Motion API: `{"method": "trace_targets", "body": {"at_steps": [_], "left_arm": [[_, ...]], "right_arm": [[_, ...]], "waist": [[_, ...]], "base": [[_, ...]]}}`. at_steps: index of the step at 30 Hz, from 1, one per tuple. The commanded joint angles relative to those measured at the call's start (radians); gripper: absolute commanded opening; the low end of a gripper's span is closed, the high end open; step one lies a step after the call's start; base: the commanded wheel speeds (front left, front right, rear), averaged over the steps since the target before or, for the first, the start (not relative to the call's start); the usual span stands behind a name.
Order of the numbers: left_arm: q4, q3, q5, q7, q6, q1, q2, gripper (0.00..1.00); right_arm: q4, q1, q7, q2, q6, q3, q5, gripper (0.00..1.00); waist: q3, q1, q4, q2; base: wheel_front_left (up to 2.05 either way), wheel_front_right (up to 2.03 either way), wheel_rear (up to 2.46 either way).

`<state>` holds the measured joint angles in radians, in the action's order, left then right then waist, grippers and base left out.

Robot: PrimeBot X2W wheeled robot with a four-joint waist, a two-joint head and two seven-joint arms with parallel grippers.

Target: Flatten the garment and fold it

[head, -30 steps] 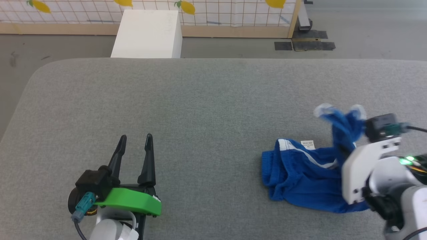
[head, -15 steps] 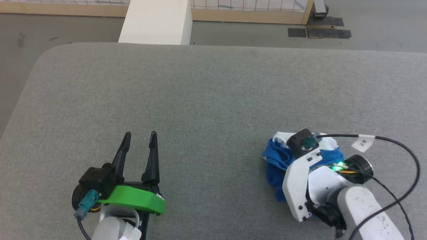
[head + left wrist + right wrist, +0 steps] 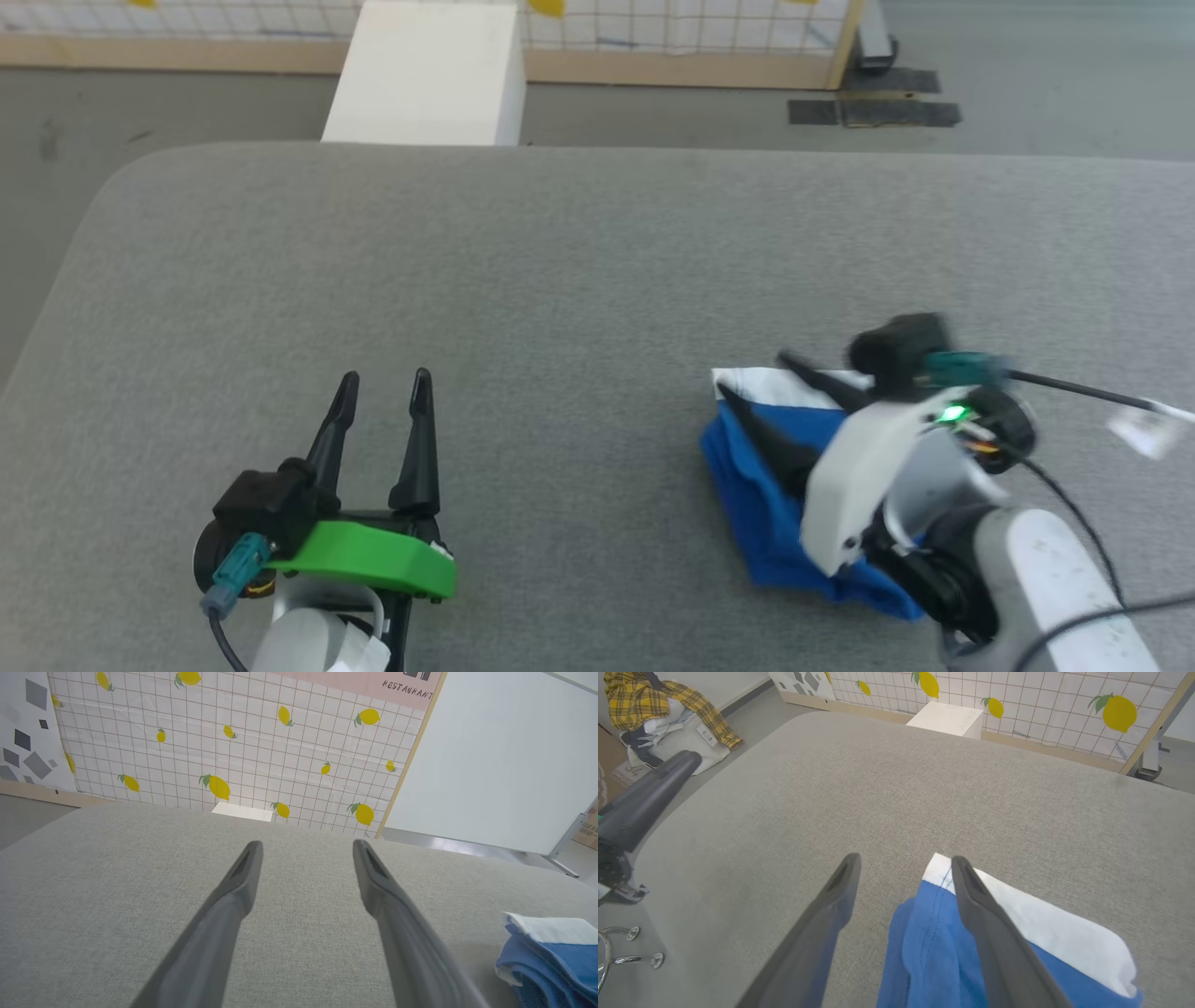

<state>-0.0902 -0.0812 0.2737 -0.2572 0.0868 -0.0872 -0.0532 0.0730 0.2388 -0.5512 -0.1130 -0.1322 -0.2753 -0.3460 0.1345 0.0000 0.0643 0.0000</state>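
The garment [image 3: 756, 509] is a bright blue bundle with a white hem band [image 3: 752, 385], folded over on itself at the right of the grey table [image 3: 560, 261]. My right gripper [image 3: 752, 373] hovers over its left end, open and holding nothing. In the right wrist view the right gripper [image 3: 906, 857] has one finger [image 3: 994, 942] above the blue cloth [image 3: 924, 947] and the white band [image 3: 1045, 933], the other over bare table. My left gripper [image 3: 385, 376] stands open at the lower left, well away from the garment [image 3: 551, 956], and the left wrist view shows this gripper [image 3: 307, 843] with nothing between its fingers.
A white box [image 3: 425, 75] stands on the floor behind the table's far edge. Beyond it is a lemon-patterned partition [image 3: 233, 742]. Black floor mats [image 3: 873, 112] lie at the back right. A pile of plaid clothes [image 3: 668, 700] sits off the table's left side.
My right gripper swung the lifted end of the garment over to the left onto the rest, then opened and let go. The head camera shifted slightly. The left gripper stayed put.
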Motion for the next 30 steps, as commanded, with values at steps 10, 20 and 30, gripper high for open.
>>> {"method": "trace_targets", "body": {"at_steps": [10, 20, 30], "left_arm": [[0.001, 0.027, 0.001, -0.005, -0.008, 0.035, 0.003, 1.0], [0.011, 0.047, -0.002, -0.005, -0.009, 0.056, 0.003, 1.0], [0.014, 0.038, -0.005, -0.005, -0.006, 0.046, 0.003, 1.0]], "right_arm": [[0.064, -0.132, 0.364, 0.013, 0.002, 0.213, 0.08, 1.0], [-0.139, -0.178, 0.353, 0.053, 0.002, 0.372, -0.275, 1.0], [-0.418, -0.055, -0.033, 0.062, 0.002, 0.524, -0.613, 1.0]], "waist": [[-0.089, 0.0, -0.127, 0.0], [-0.09, 0.0, -0.166, 0.0], [-0.063, 0.0, -0.148, 0.0]], "base": [[0.0, 0.0, 0.0], [0.0, 0.0, 0.0], [0.0, 0.0, 0.0]]}}
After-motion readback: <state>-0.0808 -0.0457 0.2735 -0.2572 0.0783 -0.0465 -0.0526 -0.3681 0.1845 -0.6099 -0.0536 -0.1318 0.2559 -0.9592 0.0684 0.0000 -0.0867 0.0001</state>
